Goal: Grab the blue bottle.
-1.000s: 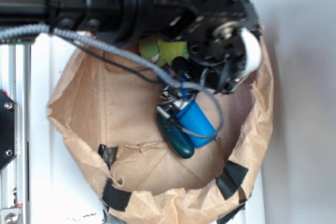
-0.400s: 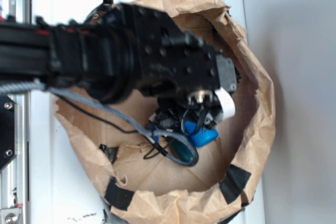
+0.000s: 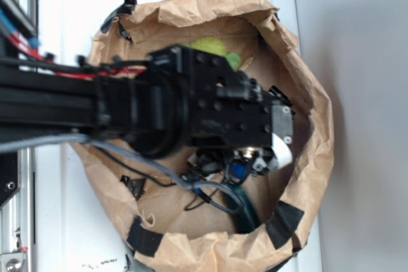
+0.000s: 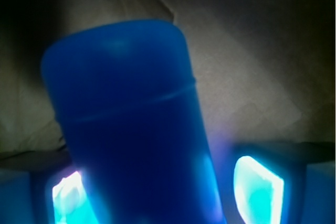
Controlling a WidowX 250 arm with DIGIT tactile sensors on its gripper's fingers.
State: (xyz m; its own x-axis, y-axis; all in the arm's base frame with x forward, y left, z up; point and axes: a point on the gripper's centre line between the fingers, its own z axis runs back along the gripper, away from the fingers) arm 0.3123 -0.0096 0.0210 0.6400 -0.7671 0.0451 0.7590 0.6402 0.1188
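The end effector [image 4: 157, 192] is seen in the wrist view set about the blue bottle [image 4: 131, 124], one glowing fingertip [image 4: 68, 195] showing at the lower left of the bottle's body and another at the lower right. The left fingertip is met by the bottle's edge; a narrow dark gap is seen between the bottle and the right fingertip. Whether the bottle is actually pinched cannot be told, the view being dim and blurred. The bottle's wide cylindrical body fills most of that view, tilted slightly, with a faint ring line across it and crumpled brown paper behind.

In the exterior view the end effector [image 3: 245, 165] is pictured low inside a brown paper bag [image 3: 315, 138], and only a small patch of the blue bottle [image 3: 237, 171] is visible beneath the black wrist. A dark green toy [image 3: 245, 214] is seen just below that patch, near the bag's front wall. Grey and black cables are looped beside it over the bag's floor. A light-green fuzzy toy [image 3: 210, 47] is partly shown toward the back of the bag, above the arm. The black arm [image 3: 127, 109] is stretched in from the left edge across the bag's mouth. The bag's rolled rim is patched with black tape [image 3: 282, 220] at the front, and the bag is stood on a white worktop [image 3: 64, 208].
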